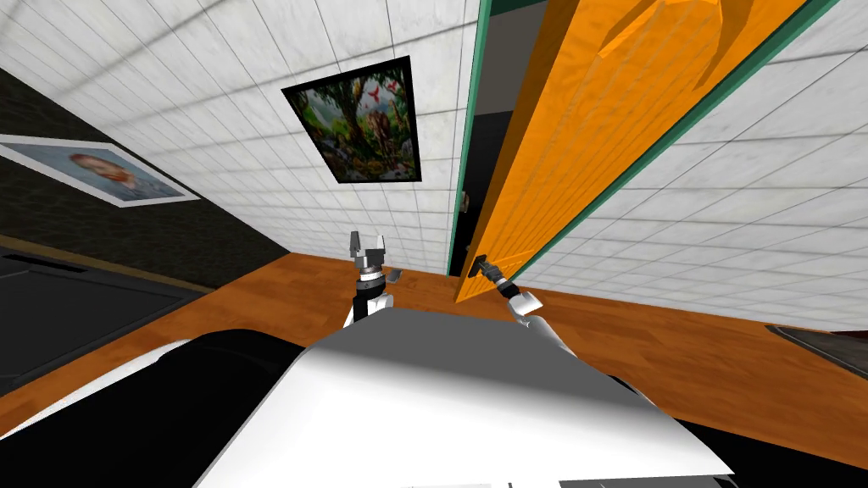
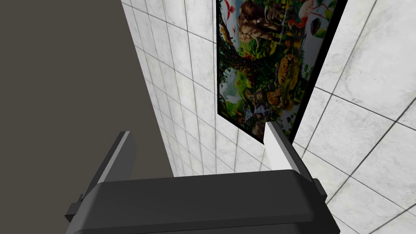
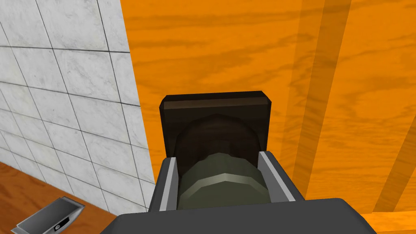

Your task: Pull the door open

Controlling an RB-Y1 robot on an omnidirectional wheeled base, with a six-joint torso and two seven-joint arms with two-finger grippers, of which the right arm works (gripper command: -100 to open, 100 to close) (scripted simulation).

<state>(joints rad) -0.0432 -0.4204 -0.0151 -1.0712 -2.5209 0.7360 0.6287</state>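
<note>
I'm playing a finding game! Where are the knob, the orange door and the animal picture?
knob (image 3: pixel 223 183): right wrist view, on its rounded grey front.
orange door (image 1: pixel 593 110): head view, on the middle of its panel.
animal picture (image 1: pixel 356 123): head view, on the middle of the painting.

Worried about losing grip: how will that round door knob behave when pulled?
The knob looks smooth and rounded, so it may slip from the right gripper pressing its sides. It seems rigid on its dark plate. The orange door, already ajar, should swing.

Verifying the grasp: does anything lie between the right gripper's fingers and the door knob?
Nothing: in the right wrist view the right gripper presses its fingers straight onto the knob on the orange door.
</note>
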